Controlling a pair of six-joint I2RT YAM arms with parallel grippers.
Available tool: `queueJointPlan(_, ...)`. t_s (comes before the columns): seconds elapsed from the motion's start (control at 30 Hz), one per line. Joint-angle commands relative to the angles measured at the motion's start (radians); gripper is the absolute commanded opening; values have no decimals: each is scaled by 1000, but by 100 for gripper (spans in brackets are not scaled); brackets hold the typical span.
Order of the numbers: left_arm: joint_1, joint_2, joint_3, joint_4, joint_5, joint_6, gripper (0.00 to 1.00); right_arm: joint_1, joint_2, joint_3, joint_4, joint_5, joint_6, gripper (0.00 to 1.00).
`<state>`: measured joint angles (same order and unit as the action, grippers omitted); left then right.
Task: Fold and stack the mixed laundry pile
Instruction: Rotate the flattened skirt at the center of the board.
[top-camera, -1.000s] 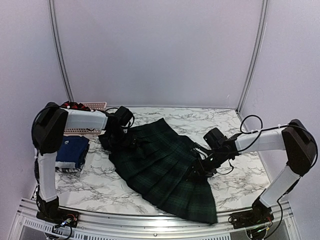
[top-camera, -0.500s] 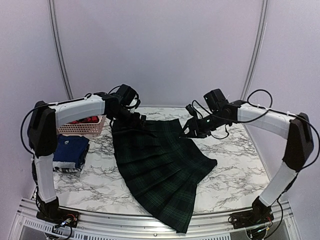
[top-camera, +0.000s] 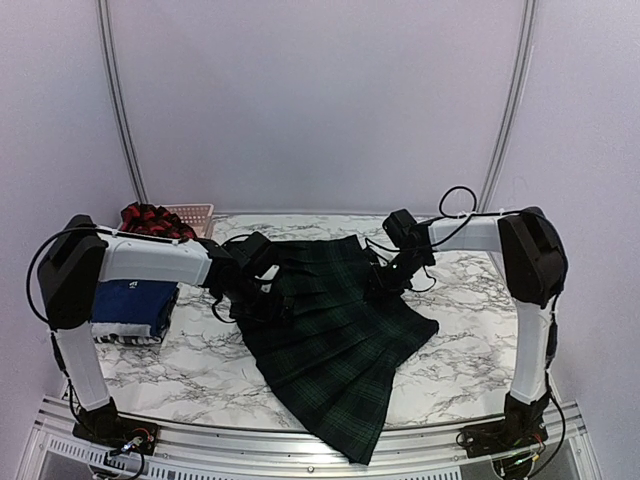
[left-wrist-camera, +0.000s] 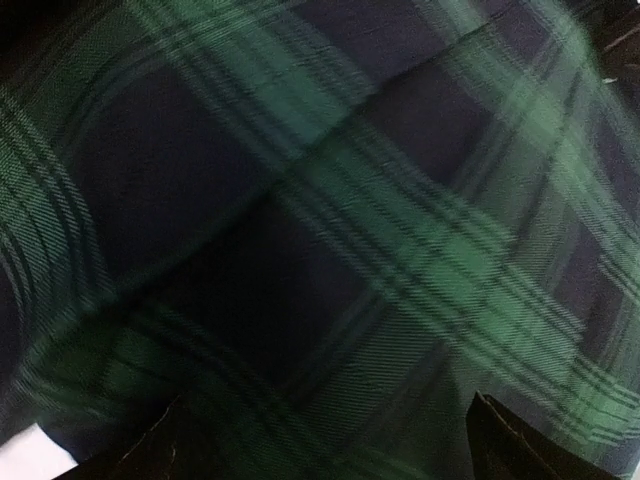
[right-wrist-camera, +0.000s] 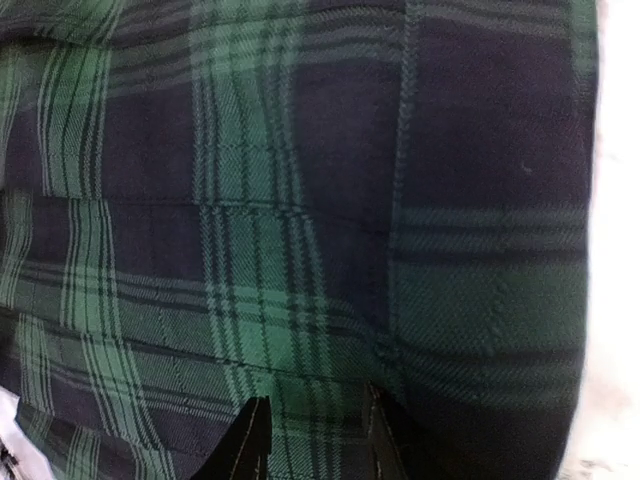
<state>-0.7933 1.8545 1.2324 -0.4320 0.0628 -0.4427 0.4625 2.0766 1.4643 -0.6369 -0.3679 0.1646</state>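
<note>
The dark green plaid garment (top-camera: 330, 345) lies spread on the marble table, its hem hanging over the front edge. My left gripper (top-camera: 262, 290) is low over its left edge. In the left wrist view it (left-wrist-camera: 325, 450) is open, fingers wide apart, and the plaid cloth (left-wrist-camera: 330, 220) fills the frame. My right gripper (top-camera: 385, 275) is at the garment's upper right edge. In the right wrist view it (right-wrist-camera: 315, 440) is part open over the plaid cloth (right-wrist-camera: 300, 200). The folded navy garment (top-camera: 135, 303) lies on the striped one (top-camera: 125, 338) at the left. The red-and-black checked shirt (top-camera: 148, 218) sits in the basket.
The pink lattice basket (top-camera: 195, 212) stands at the back left corner. White booth walls close in the table at the back and sides. Bare marble (top-camera: 470, 340) shows to the right of the garment and in front of the navy stack.
Both arms have moved and the plaid garment's top edge now rests on the table. The left gripper has moved forward and now stands open.
</note>
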Motion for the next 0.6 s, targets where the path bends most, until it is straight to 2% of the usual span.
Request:
queueJointPlan(0.0,34,111,55,36,-25,-3,99,-32,-37,-140,-9,86,-19,31)
queueJointPlan(0.1,100,218,159,-2,-40,31,99,2,-90,-299,54,-5,38,27)
queueJointPlan(0.23,202,384,404,-65,-33,77,99,194,-185,-437,151,-144,175,29)
queueJointPlan(0.3,235,469,604,-126,-29,95,99,282,-229,-456,235,-237,263,32)
queueJointPlan(0.4,245,504,791,-182,-14,127,99,300,-314,-402,221,-209,312,35)
queueJointPlan(0.47,241,455,808,-182,10,130,99,272,-338,-329,157,-140,287,38)
queueJointPlan(0.57,212,337,711,-182,10,159,99,228,-311,-245,98,-77,237,39)
